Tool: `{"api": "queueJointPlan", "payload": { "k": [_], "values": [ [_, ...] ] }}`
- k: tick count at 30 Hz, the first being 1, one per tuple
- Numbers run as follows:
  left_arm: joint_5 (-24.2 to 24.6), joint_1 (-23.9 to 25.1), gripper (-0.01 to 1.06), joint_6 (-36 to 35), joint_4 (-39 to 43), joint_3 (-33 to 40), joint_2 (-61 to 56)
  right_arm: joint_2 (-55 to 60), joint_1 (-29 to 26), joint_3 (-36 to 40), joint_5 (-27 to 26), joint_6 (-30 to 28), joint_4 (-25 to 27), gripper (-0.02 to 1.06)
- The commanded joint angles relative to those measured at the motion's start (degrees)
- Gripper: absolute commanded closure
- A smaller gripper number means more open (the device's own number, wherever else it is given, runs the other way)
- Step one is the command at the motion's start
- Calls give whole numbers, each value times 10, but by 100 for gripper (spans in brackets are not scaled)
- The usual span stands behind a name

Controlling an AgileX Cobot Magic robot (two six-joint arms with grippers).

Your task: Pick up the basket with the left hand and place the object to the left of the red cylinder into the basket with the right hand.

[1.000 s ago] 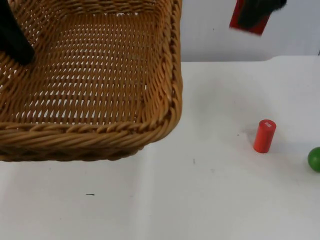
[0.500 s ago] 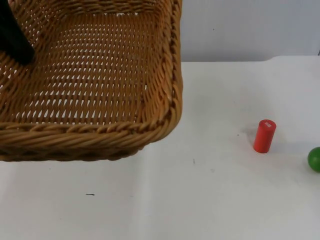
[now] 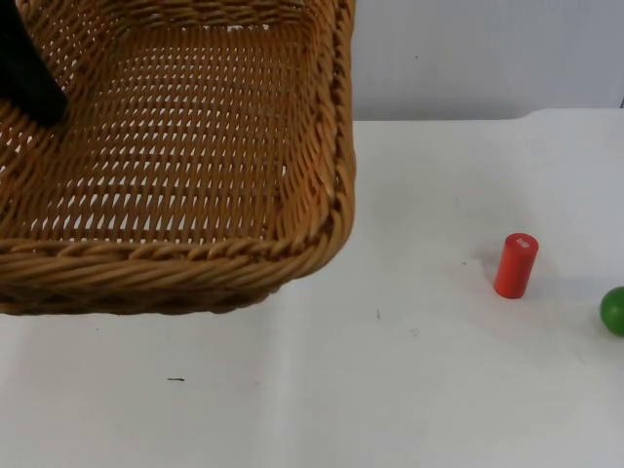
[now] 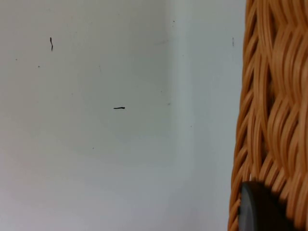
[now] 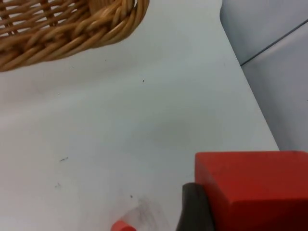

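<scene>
Top view shows the wicker basket (image 3: 175, 156) filling the upper left of the frame, lifted clear of the white table (image 3: 390, 390), with the left gripper (image 3: 29, 78) as a dark shape at its far left rim; in the left wrist view a black fingertip (image 4: 262, 209) presses against the woven wall, so I judge the fingers clamped on the rim. The red cylinder (image 3: 515, 264) stands at the right of the frame, a green ball (image 3: 613, 310) just beyond it at the right edge. In the right wrist view the right gripper (image 5: 226, 202) has its fingers closed on a red block (image 5: 255, 190), held above the table with the basket's corner ahead; so the pick looks done and the carry is in hand. The next move calls for bringing the block over the basket's open middle, clear of the rim, before letting go.
</scene>
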Motion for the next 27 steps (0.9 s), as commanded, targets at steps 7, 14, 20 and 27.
{"api": "queueJointPlan", "payload": {
  "k": [7,14,20,27],
  "values": [
    [2,-3,105,2,-20,0,-8,-8,61,-3,-60,0,3,105],
    [-2,-3,105,4,-20,0,-7,-4,127,-3,-107,42,42,105],
    [1,-3,105,7,-20,0,-7,-4,163,-3,-129,54,86,105],
    [1,-3,105,21,-21,0,-7,27,189,-3,-145,106,106,105]
  ]
}}
